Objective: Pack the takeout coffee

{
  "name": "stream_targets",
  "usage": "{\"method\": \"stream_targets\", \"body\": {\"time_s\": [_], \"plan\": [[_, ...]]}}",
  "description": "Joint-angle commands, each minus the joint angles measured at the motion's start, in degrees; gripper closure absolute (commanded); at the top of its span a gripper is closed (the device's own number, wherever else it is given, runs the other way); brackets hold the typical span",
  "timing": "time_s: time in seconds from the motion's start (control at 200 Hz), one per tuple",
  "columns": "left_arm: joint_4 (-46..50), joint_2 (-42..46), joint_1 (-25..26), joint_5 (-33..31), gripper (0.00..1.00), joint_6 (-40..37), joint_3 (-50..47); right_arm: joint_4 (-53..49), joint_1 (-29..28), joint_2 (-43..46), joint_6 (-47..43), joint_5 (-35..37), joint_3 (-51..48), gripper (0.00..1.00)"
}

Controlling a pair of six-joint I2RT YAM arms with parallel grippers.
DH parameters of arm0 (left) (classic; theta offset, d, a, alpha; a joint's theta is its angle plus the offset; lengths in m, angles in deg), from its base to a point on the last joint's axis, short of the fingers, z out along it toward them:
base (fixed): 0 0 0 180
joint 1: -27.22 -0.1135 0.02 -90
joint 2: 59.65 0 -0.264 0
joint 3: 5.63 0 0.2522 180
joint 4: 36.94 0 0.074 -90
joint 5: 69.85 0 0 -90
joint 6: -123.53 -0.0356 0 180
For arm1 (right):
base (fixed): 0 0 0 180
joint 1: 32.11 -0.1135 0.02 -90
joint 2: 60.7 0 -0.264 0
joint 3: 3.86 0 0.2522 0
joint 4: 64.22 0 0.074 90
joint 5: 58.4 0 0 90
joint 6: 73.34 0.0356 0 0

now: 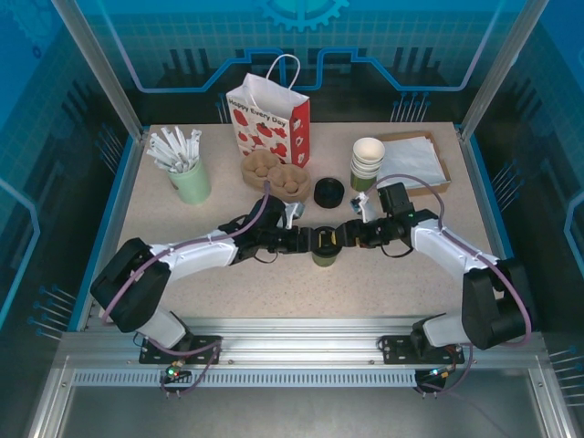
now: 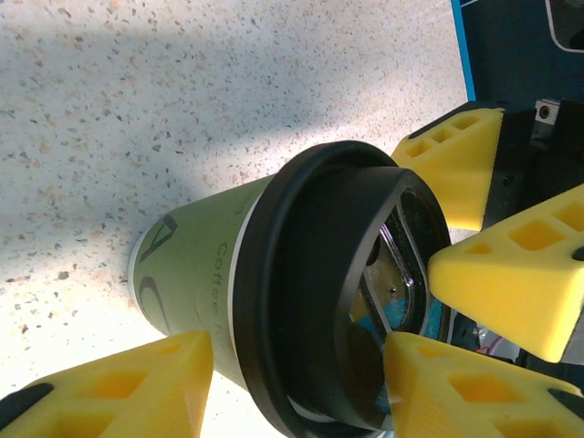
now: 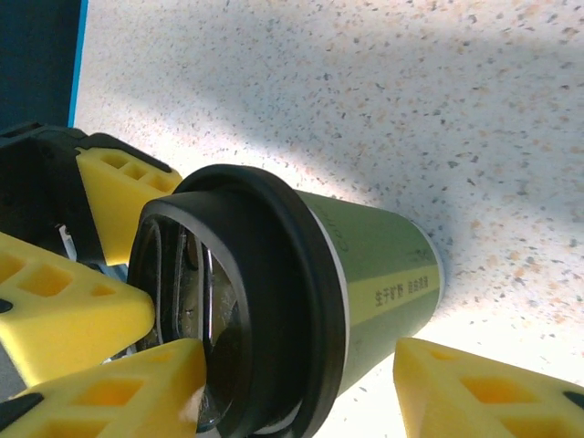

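The cup [image 2: 196,274] is formed of matt olive-green paper. Its lid [image 2: 310,301] is moulded in smooth black plastic with a slight sheen. Beneath the cup, the table [image 2: 137,109] is finished in a matt, speckled, stone-like surface. Behind the cup, the bag [image 1: 269,117] is made of printed paper.

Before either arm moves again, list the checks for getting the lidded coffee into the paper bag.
1. Lid seated evenly on the takeout coffee: ok.
2. Cup upright on the table: ok.
3. Left hand firm on the cup: cannot tell; its fingers flank it.
4. Right hand firm on the cup: cannot tell.
5. Paper bag upright: ok; mouth open: cannot tell.
6. Straight path to the bag: not ok; the pulp cup carrier and the stack of black lids sit between.
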Motion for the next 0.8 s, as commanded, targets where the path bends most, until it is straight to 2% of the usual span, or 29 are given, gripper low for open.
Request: {"method": "stream_targets", "body": {"time_s": [0.0, 0.175, 0.31, 0.455, 0.49, 0.53, 0.655, 0.795], "plan": [[5.3, -2.3, 0.2, -1.0, 0.45, 1.8, 1.2, -4.0, 0.9, 0.9, 0.1, 1.2, 2.3, 0.40], [6.1, -1.8, 0.2, -1.3, 0.38, 1.9, 3.1, -7.7, 1.2, 3.3, -1.5, 3.0, 5.2, 0.35], [6.5, 0.6, 0.1, -1.2, 0.29, 2.2, 4.1, -12.0, -0.4, 7.1, -3.8, 11.1, 6.7, 0.26], [9.5, 7.1, -1.4, -5.2, 0.20, 1.4, 2.8, -15.2, -7.9, 9.4, -4.6, 24.3, 9.2, 0.14], [11.2, 9.0, -2.3, -6.9, 0.19, 1.0, 2.3, -15.8, -10.2, 9.3, -4.8, 27.5, 10.3, 0.04], [13.3, 11.2, -3.4, -8.7, 0.19, 0.4, 1.5, -16.3, -12.6, 8.9, -5.2, 31.2, 11.3, 0.00], [17.8, 16.3, -8.8, -12.8, 0.18, -0.7, -0.9, -17.1, -19.7, 5.1, -7.0, 39.8, 15.7, 0.00], [18.9, 20.1, -13.8, -13.8, 0.18, -0.8, -3.5, -19.9, -26.6, -2.7, -9.9, 49.0, 22.5, 0.00]]}}
